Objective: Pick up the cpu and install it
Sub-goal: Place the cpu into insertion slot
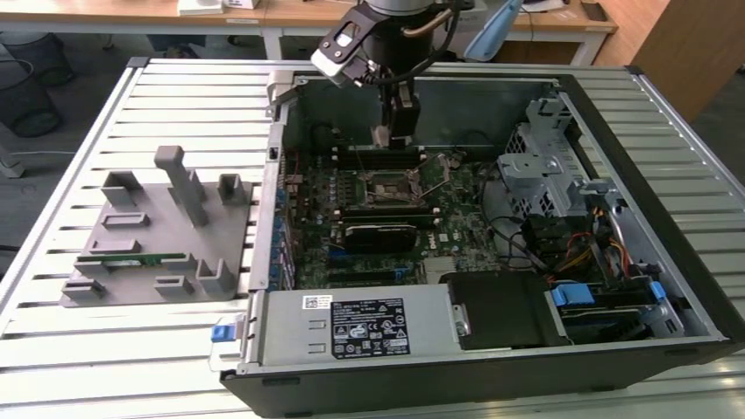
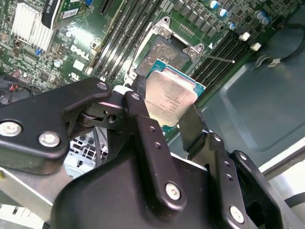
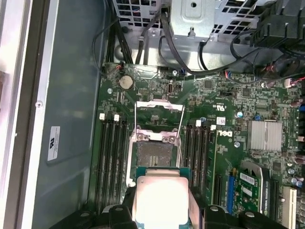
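Observation:
My gripper (image 1: 393, 137) hangs inside the open computer case (image 1: 270, 113), above the back part of the motherboard. Both wrist views show it shut on the cpu (image 2: 169, 98) (image 3: 159, 198), a flat square chip with a silver-grey top plate and a green edge, pinched at two opposite sides by the black fingers (image 2: 193, 125). The cpu is held in the air just short of the open socket (image 3: 154, 155) (image 2: 162, 51) (image 1: 385, 188). The socket's dark contact field is bare and its metal load frame (image 3: 159, 113) is swung up.
Memory slots (image 3: 110, 157) flank the socket on both sides. A black block (image 1: 379, 234) lies on the board nearer the camera, and nearer still sits the power supply (image 1: 349, 327). A drive cage (image 1: 547, 166) with cables stands at the exterior view's right. A grey fixture (image 1: 157, 236) outside the case holds a green memory stick (image 1: 134, 259).

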`<state>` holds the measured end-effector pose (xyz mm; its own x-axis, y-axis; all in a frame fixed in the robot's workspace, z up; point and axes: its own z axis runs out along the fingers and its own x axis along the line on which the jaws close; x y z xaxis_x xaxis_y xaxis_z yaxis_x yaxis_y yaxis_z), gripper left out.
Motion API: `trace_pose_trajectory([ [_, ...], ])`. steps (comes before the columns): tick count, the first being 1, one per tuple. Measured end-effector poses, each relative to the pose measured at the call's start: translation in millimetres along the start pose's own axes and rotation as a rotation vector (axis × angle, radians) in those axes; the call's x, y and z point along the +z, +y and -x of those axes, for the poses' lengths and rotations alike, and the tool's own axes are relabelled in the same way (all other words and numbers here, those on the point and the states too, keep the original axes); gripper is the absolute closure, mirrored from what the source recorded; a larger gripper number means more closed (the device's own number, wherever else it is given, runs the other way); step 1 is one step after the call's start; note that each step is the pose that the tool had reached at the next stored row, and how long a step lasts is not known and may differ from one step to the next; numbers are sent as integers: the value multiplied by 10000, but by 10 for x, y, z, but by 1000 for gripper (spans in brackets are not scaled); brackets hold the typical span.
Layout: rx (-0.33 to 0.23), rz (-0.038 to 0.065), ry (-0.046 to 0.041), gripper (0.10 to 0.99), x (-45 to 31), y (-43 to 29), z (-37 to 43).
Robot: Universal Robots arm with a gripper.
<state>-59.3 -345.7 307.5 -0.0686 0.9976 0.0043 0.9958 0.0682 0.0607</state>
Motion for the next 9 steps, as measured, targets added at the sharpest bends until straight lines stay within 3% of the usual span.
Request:
trace_pose_trajectory([
  [9, 10, -1, -5, 561, 109, -5, -5],
])
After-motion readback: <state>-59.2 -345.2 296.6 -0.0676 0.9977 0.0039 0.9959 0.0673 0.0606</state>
